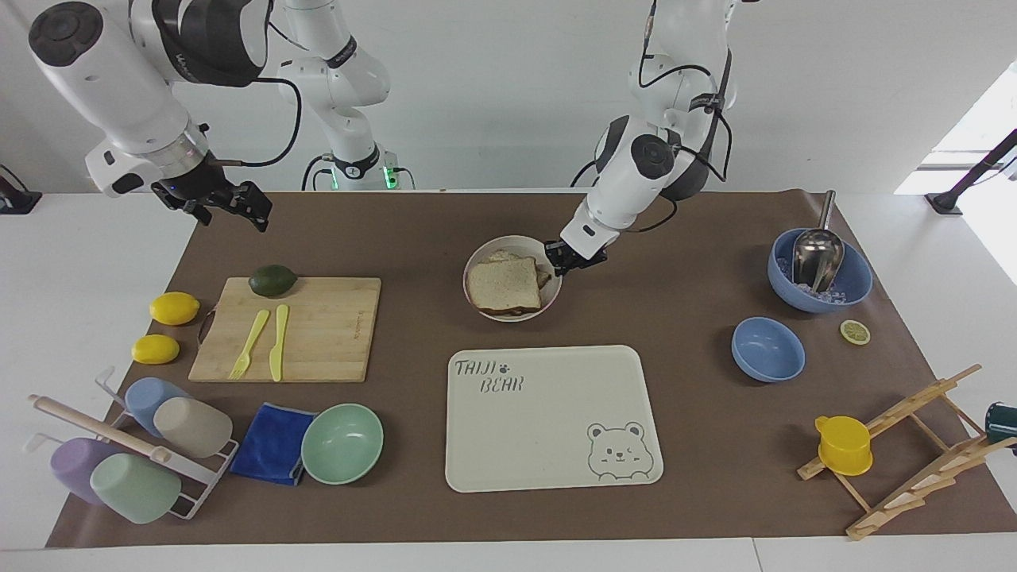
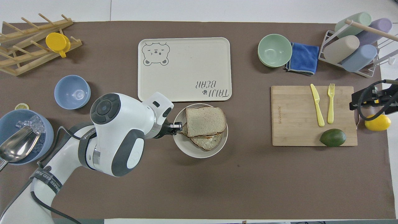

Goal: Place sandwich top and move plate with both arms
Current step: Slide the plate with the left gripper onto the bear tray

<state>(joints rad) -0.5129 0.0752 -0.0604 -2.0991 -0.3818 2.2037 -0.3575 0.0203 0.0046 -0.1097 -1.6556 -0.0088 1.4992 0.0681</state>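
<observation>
The sandwich top [image 1: 504, 284], a pale brown bread slice, lies on a lower slice on the round beige plate [image 1: 469, 280]. My left gripper [image 1: 566, 260] is shut on the plate's rim at the side toward the left arm's end and holds the plate slightly above the brown mat, next to the tray's nearer edge. In the overhead view the bread [image 2: 205, 120] sits askew on the lower slice, on the plate [image 2: 192, 151], with the left gripper [image 2: 176, 127] at the rim. My right gripper [image 1: 232, 205] waits open in the air over the mat's edge near the cutting board.
The cream bear tray [image 1: 552, 417] lies just farther from the robots than the plate. A cutting board [image 1: 290, 327] with avocado, fork and knife, two lemons, a mint bowl [image 1: 342, 442], a cup rack, two blue bowls [image 1: 767, 348] and a wooden rack surround the middle.
</observation>
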